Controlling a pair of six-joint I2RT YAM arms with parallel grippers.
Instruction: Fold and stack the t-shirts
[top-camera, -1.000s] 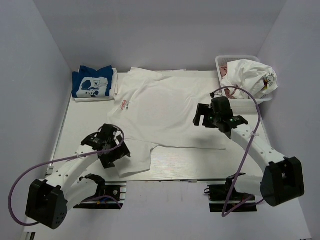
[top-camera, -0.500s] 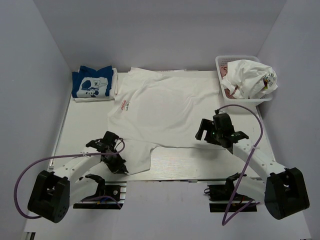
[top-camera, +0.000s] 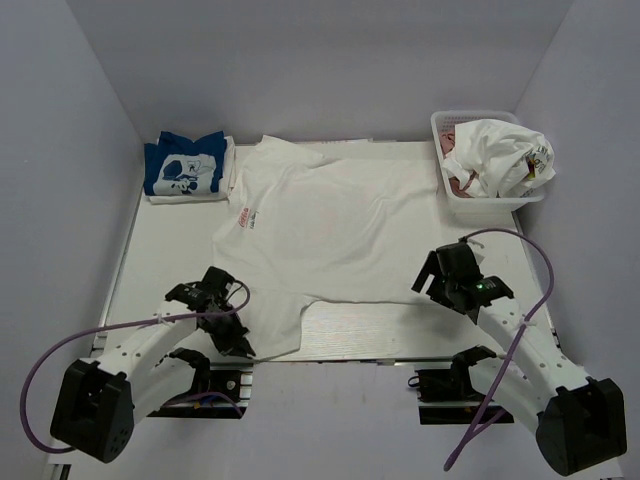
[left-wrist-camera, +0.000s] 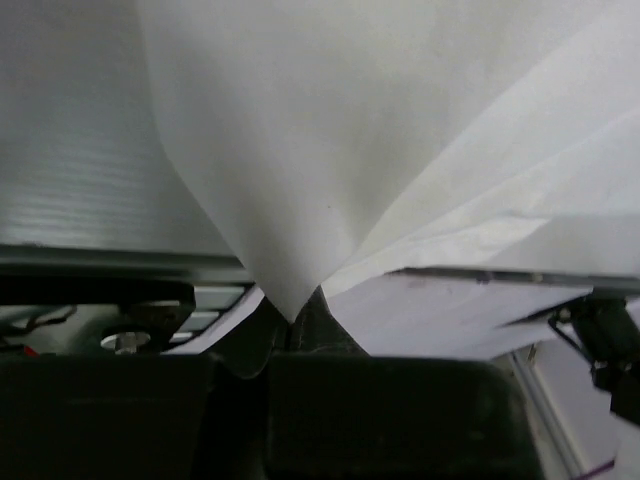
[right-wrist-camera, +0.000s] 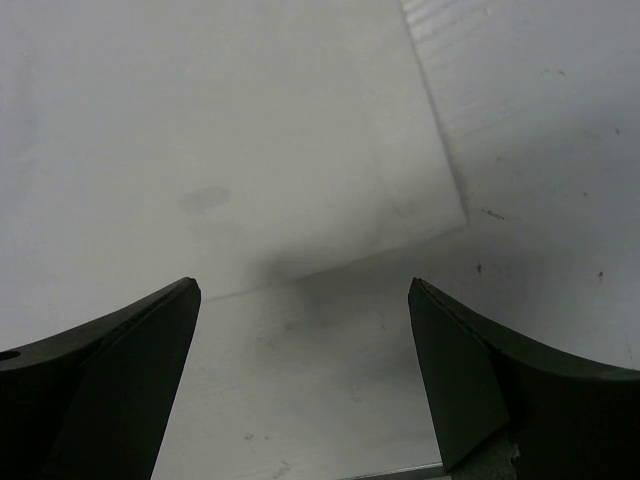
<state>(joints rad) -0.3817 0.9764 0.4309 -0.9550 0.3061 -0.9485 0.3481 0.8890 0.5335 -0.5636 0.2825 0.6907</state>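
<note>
White lattice basket at far right corner of white table; pale grey walls around.

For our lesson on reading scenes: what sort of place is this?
Probably a robotics lab cell: plain walls around a table, left arm and right arm bolted on, a white t-shirt spread out.

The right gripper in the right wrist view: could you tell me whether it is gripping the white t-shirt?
No, the right gripper stands wide open over the edge of the white t-shirt, with no fabric pinched between its fingers.
</note>
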